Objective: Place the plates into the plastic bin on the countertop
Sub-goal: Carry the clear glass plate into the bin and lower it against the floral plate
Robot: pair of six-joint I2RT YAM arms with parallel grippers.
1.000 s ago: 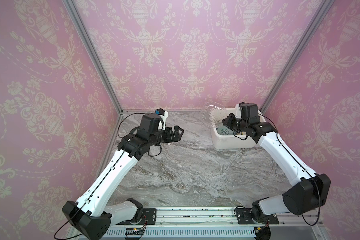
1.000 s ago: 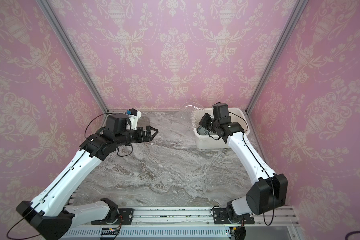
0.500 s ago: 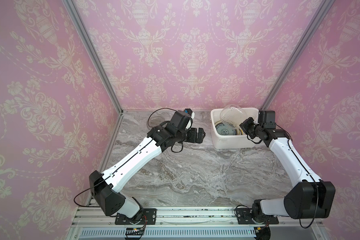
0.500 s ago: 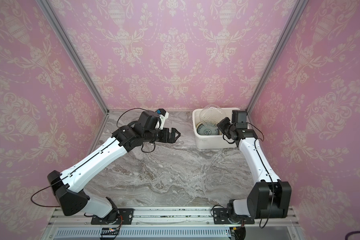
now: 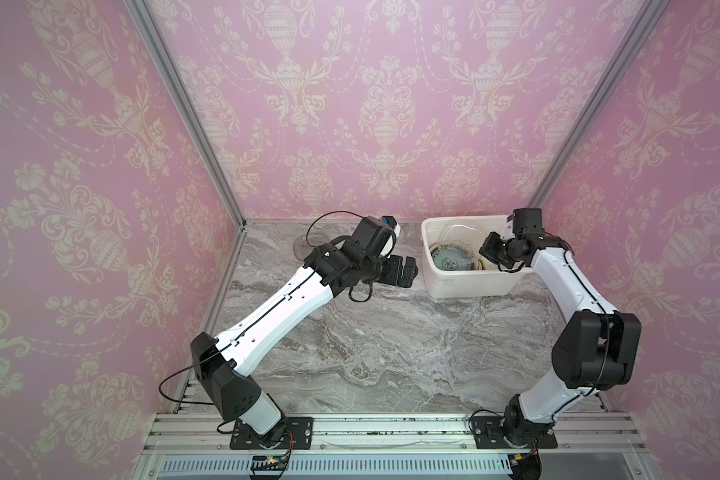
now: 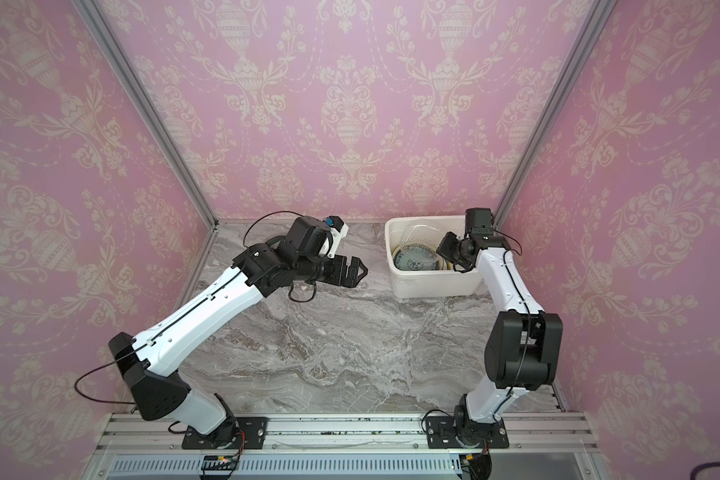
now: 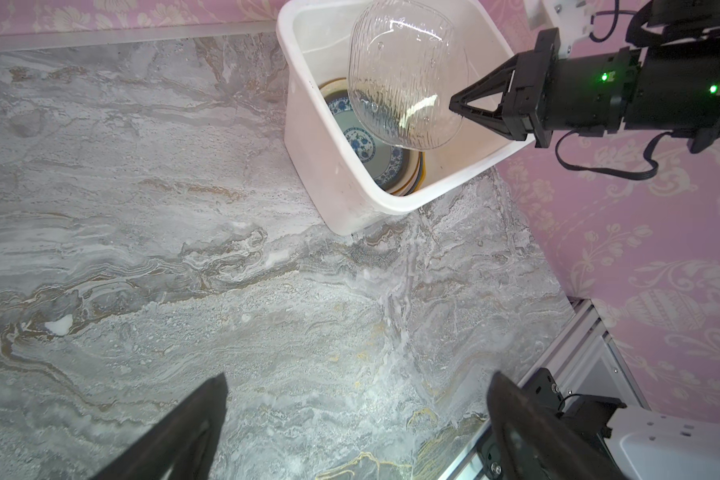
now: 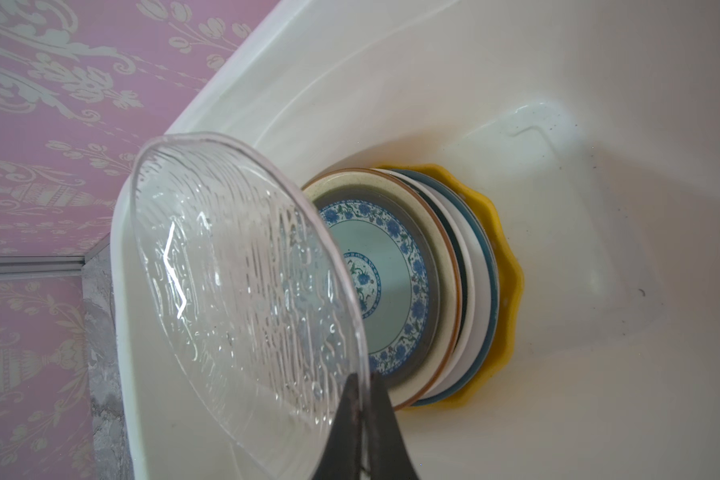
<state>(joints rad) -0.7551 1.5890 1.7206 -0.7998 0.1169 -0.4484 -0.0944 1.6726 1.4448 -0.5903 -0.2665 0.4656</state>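
Top views are taken first: in both, the white bin (image 5: pixel 466 286) (image 6: pixel 433 286) is seen standing on the marbled table (image 5: pixel 391 353) (image 6: pixel 329 353) near the back right corner. The right tool (image 5: pixel 482 250) (image 6: pixel 440 248) is clamped on the rim of a clear glass plate (image 5: pixel 458 239) (image 6: pixel 420 237). This plate is held tilted over the bin's opening, above a blue-patterned plate (image 5: pixel 447 262) (image 6: pixel 410 262) lying inside. The left tool (image 5: pixel 410 272) (image 6: pixel 358 271) is held above the table just left of the bin, its jaws spread with nothing between them. In a top view, a round glassy plate (image 5: pixel 306 247) can be made out on the table behind the left arm, largely hidden.

Left wrist view: the two fingers of the left tool (image 7: pixel 357 378) are seen wide apart over bare table (image 7: pixel 225 249). The clear glass plate (image 7: pixel 404 75) is pinched at its edge by the right tool (image 7: pixel 454 104) above the bin (image 7: pixel 329 174), with the blue-patterned plate (image 7: pixel 362 145) below.

Right wrist view: the right tool (image 8: pixel 360 415) is closed tight on the rim of the clear glass plate (image 8: pixel 233 282). Inside the bin (image 8: pixel 516 83) a stack is seen, with the blue-patterned plate (image 8: pixel 379 282) on top and a yellow scalloped plate (image 8: pixel 512 291) at the bottom.
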